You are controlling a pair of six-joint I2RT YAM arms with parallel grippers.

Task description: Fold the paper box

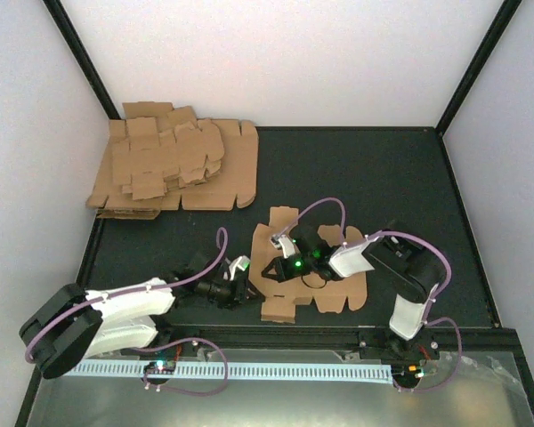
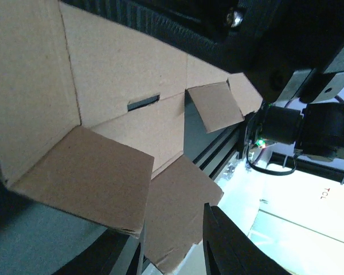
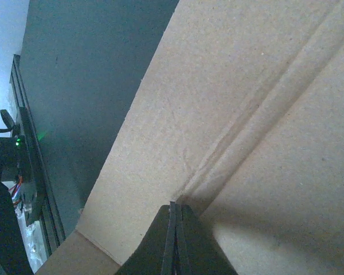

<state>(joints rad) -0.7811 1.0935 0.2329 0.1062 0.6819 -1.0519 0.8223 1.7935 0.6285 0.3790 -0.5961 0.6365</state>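
Observation:
The paper box (image 1: pixel 340 294) is a single brown die-cut sheet lying at the middle of the dark mat, with some flaps raised. My left gripper (image 1: pixel 243 279) is at its left edge. In the left wrist view the box (image 2: pixel 114 69) has a side panel and a flap standing up, and my left gripper (image 2: pixel 160 229) is partly open with a lower flap (image 2: pixel 178 206) between its fingers (image 2: pixel 229 246). My right gripper (image 1: pixel 281 251) is over the sheet's upper left part. In the right wrist view it (image 3: pixel 173 205) is shut, with its tip at a crease of the box (image 3: pixel 246 86).
A thick pile of brown cardboard sheets (image 1: pixel 173 169) lies at the back left of the mat. White walls and black frame posts enclose the back and sides. A white rail (image 1: pixel 249 369) runs along the near edge by the arm bases.

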